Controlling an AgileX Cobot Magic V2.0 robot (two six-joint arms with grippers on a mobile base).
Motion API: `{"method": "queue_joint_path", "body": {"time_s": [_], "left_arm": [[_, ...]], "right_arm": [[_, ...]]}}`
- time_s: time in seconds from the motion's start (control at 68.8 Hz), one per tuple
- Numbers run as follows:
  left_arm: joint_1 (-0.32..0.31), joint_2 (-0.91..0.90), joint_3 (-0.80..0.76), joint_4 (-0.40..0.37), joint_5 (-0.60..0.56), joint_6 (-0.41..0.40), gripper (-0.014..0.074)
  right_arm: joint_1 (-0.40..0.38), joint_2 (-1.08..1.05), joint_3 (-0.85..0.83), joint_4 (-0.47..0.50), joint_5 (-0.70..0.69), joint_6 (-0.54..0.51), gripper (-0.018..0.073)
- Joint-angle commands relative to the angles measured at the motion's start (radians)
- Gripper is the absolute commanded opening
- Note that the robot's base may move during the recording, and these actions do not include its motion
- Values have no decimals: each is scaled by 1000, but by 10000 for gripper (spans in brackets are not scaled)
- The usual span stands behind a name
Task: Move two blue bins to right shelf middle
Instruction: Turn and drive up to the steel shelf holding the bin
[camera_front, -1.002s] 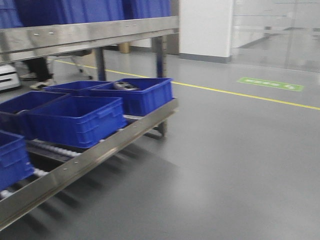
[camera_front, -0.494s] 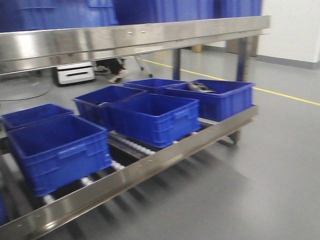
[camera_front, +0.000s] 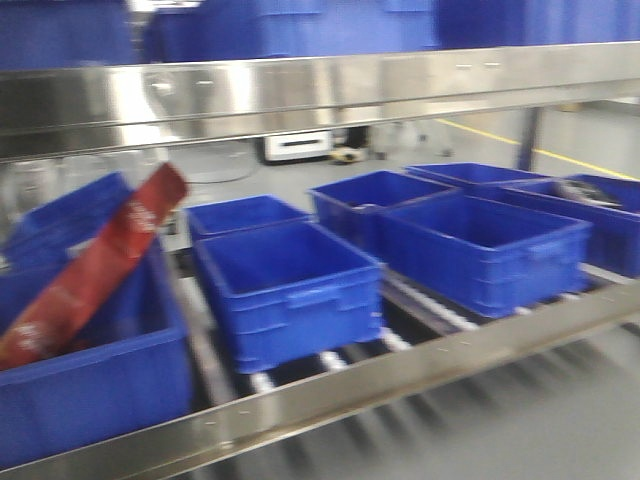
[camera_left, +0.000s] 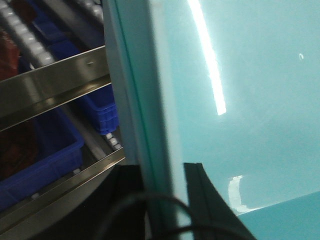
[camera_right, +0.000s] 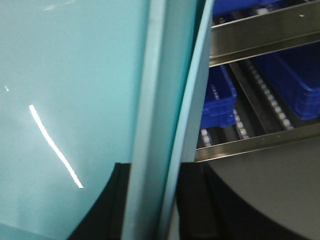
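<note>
A pale blue-green bin fills both wrist views, its broad wall (camera_left: 250, 75) (camera_right: 65, 60) close to the cameras. My left gripper (camera_left: 162, 197) is shut on the bin's upright rim, one dark finger (camera_left: 202, 200) on each side. Likewise, my right gripper (camera_right: 152, 200) is shut on the rim, its fingers (camera_right: 112, 200) clamping the wall. In the front view neither gripper shows. Several dark blue bins stand on the lower roller shelf (camera_front: 400, 372), among them a middle bin (camera_front: 285, 290) and a right bin (camera_front: 480, 245).
A steel upper shelf rail (camera_front: 320, 88) crosses the front view, with more blue bins above it. The left bin (camera_front: 90, 390) holds a leaning red packet (camera_front: 90, 265). Grey floor lies behind the rack. Shelf rails (camera_left: 50, 85) (camera_right: 260, 30) show beside the held bin.
The front view has swung left along the rack: the blue bins slid rightward in the frame and the bin with the red packet came into view.
</note>
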Motion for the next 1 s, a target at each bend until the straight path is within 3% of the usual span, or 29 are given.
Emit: {"method": "queue_joint_path", "body": {"time_s": [0.0,0.988], "left_arm": [[-6,-22,-20,-88,-51,16,-111],[-6,-22,-20,-88,-51,16,-111]], "right_arm": [[1,-10,-12,-7,-110,8,-154],[1,-10,-12,-7,-110,8,-154]]}}
